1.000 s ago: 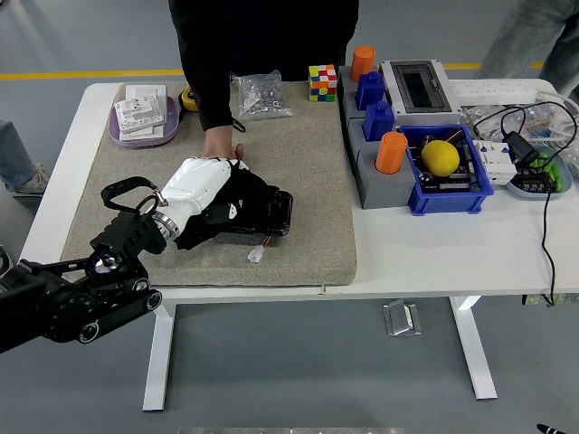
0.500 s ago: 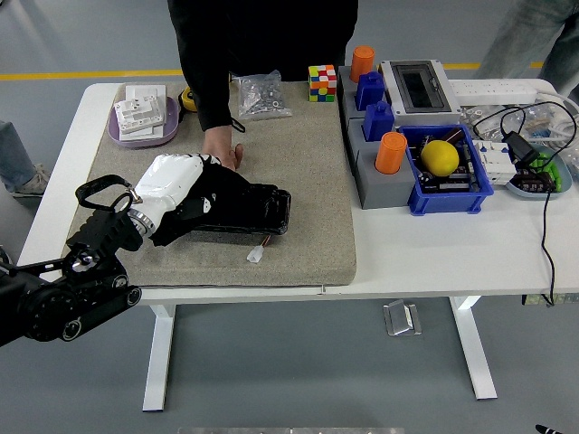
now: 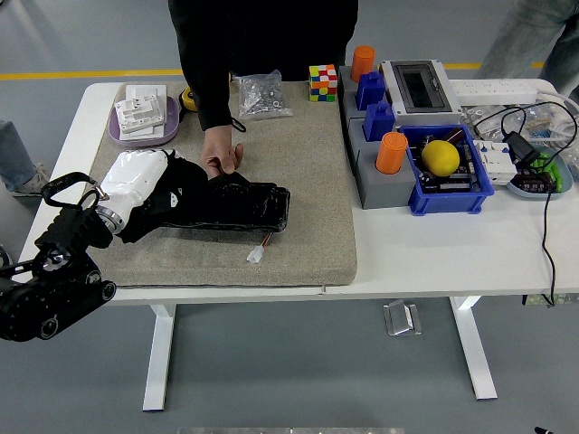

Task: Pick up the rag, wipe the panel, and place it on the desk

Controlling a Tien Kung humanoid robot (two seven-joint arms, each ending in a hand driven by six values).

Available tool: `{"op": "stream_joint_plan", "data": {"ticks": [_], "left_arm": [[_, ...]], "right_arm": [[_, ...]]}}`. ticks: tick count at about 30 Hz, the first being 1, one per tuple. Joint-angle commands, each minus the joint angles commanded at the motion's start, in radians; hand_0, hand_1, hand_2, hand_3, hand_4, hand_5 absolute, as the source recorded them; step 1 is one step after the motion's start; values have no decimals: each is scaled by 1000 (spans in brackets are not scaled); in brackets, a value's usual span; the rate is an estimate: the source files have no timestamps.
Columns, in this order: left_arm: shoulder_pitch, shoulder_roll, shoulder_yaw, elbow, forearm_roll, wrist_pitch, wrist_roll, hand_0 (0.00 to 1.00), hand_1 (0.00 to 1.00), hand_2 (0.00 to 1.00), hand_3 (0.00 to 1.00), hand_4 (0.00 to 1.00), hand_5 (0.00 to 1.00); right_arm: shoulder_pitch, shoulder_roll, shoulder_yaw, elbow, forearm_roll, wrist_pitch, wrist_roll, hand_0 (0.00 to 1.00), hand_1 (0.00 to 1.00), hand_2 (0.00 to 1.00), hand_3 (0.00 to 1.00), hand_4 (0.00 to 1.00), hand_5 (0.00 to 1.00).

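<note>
My left hand (image 3: 149, 190) lies flat at the frame's left-centre, fingers seemingly pressed down on something dark I take for the rag (image 3: 213, 194), though black on black leaves the grip itself unclear. The long, glossy black panel (image 3: 244, 206) sits on the grey mat (image 3: 298, 163), steadied by a person's hand (image 3: 220, 152). A hard drag could slide the panel, snag its white connector (image 3: 257, 255), or bump that hand.

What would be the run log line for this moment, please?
left hand: on black panel, rag not discernible | person's hand: steadying panel's far edge | right hand: not in view | phase: wiping
</note>
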Motion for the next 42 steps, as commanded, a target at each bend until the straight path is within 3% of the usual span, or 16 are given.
{"op": "stream_joint_plan", "data": {"ticks": [16,23,42], "left_arm": [[18,28,-35,18,9,0,0,225,176,676,677,515,100],[18,24,-31,16,8,0,2,225,175,676,677,515,99],[-56,-49,69,-16,-6,-1,17,223,174,676,678,516,98]], "right_arm": [[-1,1,2,-1,0,1,-2,782,684,721,661,998,577],[0,1,2,-1,0,2,-2,781,684,721,661,998,577],[4,-6,-1,-2,1,6,2,781,682,721,662,998,578]]}}
